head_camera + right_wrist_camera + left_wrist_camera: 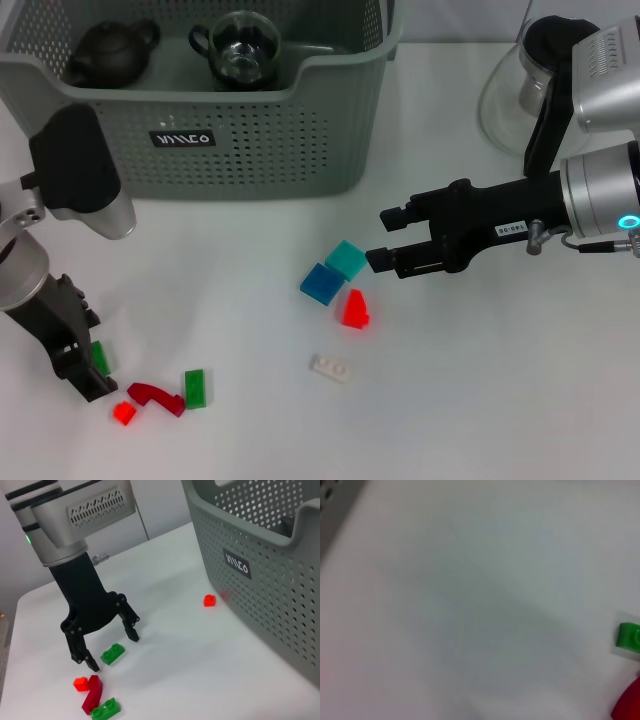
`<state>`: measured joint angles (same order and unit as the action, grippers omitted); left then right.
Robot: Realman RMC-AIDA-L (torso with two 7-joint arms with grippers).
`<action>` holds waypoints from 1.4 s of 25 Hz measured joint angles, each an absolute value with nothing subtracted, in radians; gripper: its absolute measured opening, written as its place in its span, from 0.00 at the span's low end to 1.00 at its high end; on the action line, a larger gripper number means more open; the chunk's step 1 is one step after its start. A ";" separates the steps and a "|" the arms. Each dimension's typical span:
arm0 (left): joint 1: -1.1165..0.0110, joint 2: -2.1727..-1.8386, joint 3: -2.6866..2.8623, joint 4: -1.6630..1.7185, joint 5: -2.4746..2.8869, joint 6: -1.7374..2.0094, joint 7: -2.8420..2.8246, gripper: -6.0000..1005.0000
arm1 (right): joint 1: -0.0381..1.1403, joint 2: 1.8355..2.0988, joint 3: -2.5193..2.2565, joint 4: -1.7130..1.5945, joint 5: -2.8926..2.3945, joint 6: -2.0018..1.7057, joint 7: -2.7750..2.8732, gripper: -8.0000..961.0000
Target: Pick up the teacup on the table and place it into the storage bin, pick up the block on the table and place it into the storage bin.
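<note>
At seven o'clock, the left pincer [85, 372] stands open over a small green plastic brick [99, 357] on the white table [480, 400]. Near centre, the right pincer [385, 238], jaws apart and empty, sits just at three o'clock of the teal plastic block [346, 260]: light, rigid, slick, best gripped across flat sides. At twelve o'clock, the grey-green perforated storage bin [250, 140] already holds the glass teacup [238, 45].

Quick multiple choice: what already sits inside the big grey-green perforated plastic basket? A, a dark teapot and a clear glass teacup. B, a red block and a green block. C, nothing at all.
A: the head view shows a dark teapot and a clear glass teacup inside the grey-green perforated plastic basket.
</note>
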<state>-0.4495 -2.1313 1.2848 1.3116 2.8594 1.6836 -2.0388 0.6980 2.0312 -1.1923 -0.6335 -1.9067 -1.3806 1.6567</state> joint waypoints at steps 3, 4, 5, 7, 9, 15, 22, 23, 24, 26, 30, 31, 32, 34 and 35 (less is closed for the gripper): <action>-0.445 -2.131 1.293 1.308 2.859 1.672 -2.039 0.88 | 0.698 2.031 -1.192 -0.633 -1.907 -1.381 1.656 0.71; -0.445 -2.130 1.294 1.306 2.859 1.669 -2.039 0.88 | 0.698 2.031 -1.192 -0.633 -1.907 -1.381 1.656 0.71; -0.445 -2.129 1.294 1.305 2.859 1.666 -2.038 0.88 | 0.698 2.031 -1.192 -0.633 -1.907 -1.381 1.656 0.71; -0.445 -2.128 1.295 1.304 2.859 1.659 -2.036 0.88 | 0.698 2.031 -1.192 -0.633 -1.907 -1.381 1.657 0.71; -0.444 -2.128 1.295 1.304 2.859 1.654 -2.029 0.88 | 0.697 2.031 -1.192 -0.633 -1.907 -1.381 1.657 0.71; -0.445 -2.126 1.287 1.300 2.860 1.648 -2.015 0.65 | 0.697 2.031 -1.192 -0.634 -1.907 -1.381 1.658 0.71; -0.441 -2.124 1.283 1.334 2.859 1.677 -2.006 0.50 | 0.696 2.031 -1.192 -0.634 -1.907 -1.381 1.658 0.71; -0.441 -2.125 1.279 1.352 2.859 1.692 -2.005 0.48 | 0.696 2.031 -1.192 -0.633 -1.907 -1.381 1.657 0.71; -0.442 -2.125 1.271 1.377 2.859 1.711 -2.004 0.47 | 0.695 2.030 -1.191 -0.633 -1.907 -1.381 1.656 0.71; -0.448 -2.127 1.243 1.430 2.858 1.748 -2.002 0.45 | 0.695 2.030 -1.191 -0.634 -1.907 -1.381 1.655 0.71; -0.459 -2.130 1.216 1.479 2.858 1.785 -2.001 0.41 | 0.692 2.029 -1.189 -0.633 -1.907 -1.381 1.649 0.71; -0.459 -2.131 1.217 1.480 2.858 1.787 -2.001 0.41 | 0.691 2.029 -1.189 -0.634 -1.907 -1.381 1.648 0.71; -0.459 -2.132 1.216 1.485 2.858 1.787 -2.001 0.42 | 0.690 2.029 -1.189 -0.634 -1.907 -1.381 1.646 0.71; -0.463 -2.135 1.208 1.505 2.857 1.794 -2.005 0.42 | 0.688 2.029 -1.189 -0.634 -1.907 -1.381 1.643 0.71; -0.468 -2.136 1.198 1.516 2.854 1.806 -2.007 0.42 | 0.687 2.029 -1.189 -0.633 -1.907 -1.382 1.642 0.71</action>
